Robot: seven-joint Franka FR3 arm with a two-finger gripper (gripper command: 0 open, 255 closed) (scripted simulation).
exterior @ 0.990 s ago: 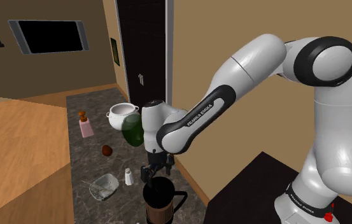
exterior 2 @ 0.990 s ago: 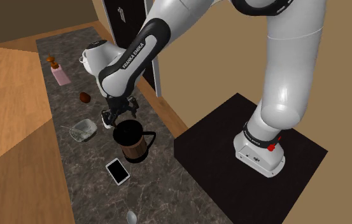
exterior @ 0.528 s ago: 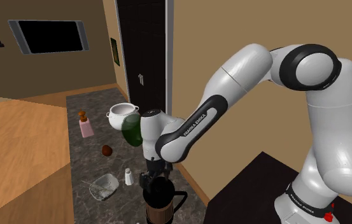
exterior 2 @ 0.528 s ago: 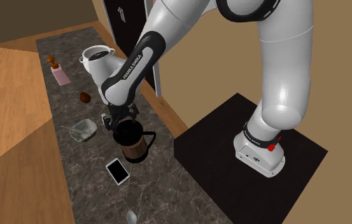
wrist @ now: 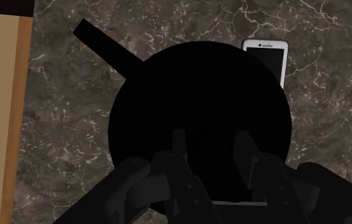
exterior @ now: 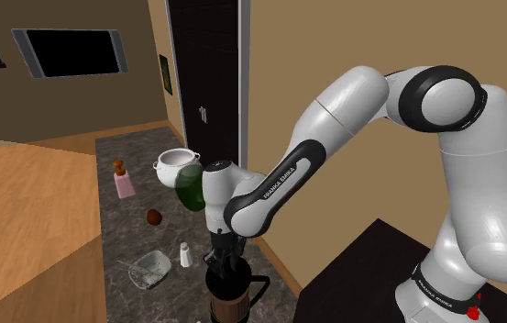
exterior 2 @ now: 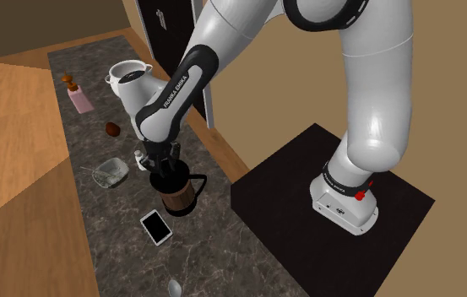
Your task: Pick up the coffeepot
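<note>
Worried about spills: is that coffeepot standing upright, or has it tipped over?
Upright. The coffeepot stands on its base on the dark stone-patterned counter, and the wrist view looks straight down on its round black top.

Black-topped brown coffeepot, dark white-veined counter, pink bottle

Dark marbled counter along a tan wall — black door beyond.
</note>
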